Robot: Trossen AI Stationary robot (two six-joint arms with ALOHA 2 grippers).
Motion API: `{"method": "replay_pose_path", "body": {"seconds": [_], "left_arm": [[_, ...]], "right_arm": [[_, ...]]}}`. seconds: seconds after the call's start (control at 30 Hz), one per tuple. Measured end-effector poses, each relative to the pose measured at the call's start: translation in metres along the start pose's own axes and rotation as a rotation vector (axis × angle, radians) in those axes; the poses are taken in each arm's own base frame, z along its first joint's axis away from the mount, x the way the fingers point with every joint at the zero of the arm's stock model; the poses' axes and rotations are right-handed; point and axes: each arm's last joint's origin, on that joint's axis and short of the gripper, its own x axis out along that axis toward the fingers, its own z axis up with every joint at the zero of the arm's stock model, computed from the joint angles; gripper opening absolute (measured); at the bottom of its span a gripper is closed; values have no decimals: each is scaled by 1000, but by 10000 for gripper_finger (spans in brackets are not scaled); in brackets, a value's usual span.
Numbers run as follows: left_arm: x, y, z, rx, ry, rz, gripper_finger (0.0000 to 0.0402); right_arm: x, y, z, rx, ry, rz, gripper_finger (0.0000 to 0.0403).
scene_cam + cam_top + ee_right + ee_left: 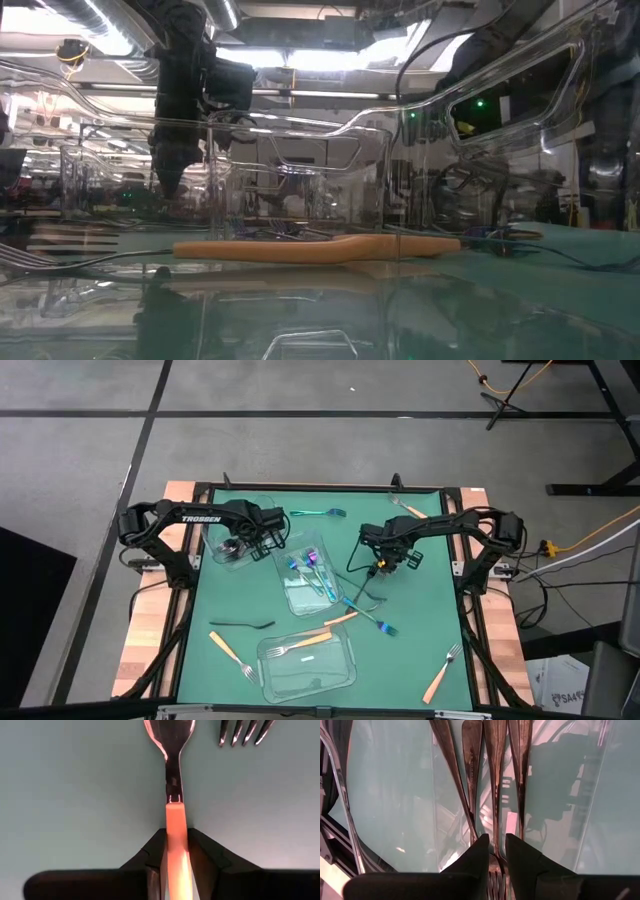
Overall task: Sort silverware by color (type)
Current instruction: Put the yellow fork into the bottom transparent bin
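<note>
Pinching an orange-handled spoon [173, 795], my right gripper [174, 851] has both fingers pressed against the orange handle, the silver bowl pointing away over the green mat [420, 630]; a dark fork's tines [243, 732] lie just beside the bowl. From above I see that gripper [381, 567] right of the mat's centre. My left gripper [496, 854] sits with its fingers drawn in on a dark fork, whose tines show between the tips, and I see several black utensils [470, 765] lying side by side ahead of it on the clear floor of a container. From above that gripper [243, 543] is over the clear container [222, 532] at the mat's back left. Just right of it, a second clear container [300, 595] holds the iridescent pieces [310, 565]. A third clear container [335, 670] near the front edge holds an orange-handled fork [298, 645]. Loose on the mat I see a black fork [240, 624], an orange-handled fork [232, 655] at front left, another [443, 672] at front right, a teal piece [318, 513] near the back edge, and crossed pieces [365, 615] between the middle container and my right gripper. At table height, an orange handle [310, 248] lies flat behind clear walls.
</note>
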Motion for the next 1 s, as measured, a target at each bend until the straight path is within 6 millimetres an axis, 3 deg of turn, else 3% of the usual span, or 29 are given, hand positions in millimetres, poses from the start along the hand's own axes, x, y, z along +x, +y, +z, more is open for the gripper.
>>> {"method": "replay_pose_path", "body": {"seconds": [0.17,0.47,1.0], "left_arm": [[-6,1,-2,-2,-25,-4,57],[-28,-4,-11,15,-115,-30,57],[-80,-31,-47,-68,-310,-157,57]], "right_arm": [[0,0,0,17,-1,1,63],[1,1,0,17,-3,7,9],[-11,-6,0,173,-13,36,11]]}}
